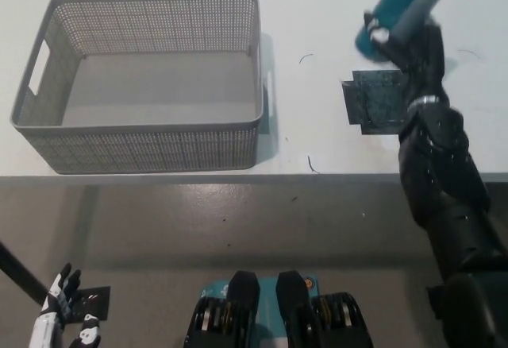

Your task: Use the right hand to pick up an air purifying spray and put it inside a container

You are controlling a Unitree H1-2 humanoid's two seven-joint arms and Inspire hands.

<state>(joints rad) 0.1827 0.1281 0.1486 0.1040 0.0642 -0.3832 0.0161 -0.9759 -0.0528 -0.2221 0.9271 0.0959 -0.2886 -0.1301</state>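
There is one air purifying spray [403,8], one container [151,78], and two robot hands in the head view. The spray is a teal bottle with a paler band, and it sits in the grip of the black right hand [409,42], whose fingers are wrapped round its lower part. The bottle is tilted, its top leaning toward the upper right and running out of the picture at the top edge, so the nozzle end is cut off. It is up off the white desk [317,14] and lies above and slightly beyond a single dark square mat [377,102] that is flat on the desk, near the front edge. The container is a grey, perforated plastic basket with a cut-out handle in its left wall; it stands on the left part of the desk, well apart from the spray, and nothing lies inside it. Between the basket and the mat the desk carries two small dark curved marks, possibly threads or scratches, though they are too small to tell. The black right arm rises from the lower right and crosses the desk's front edge, covering the right side of the mat. The white left hand [59,316] hangs low at the bottom left over the grey floor [238,221], holding nothing, fingers spread. No writing or brand can be read on the bottle or basket.
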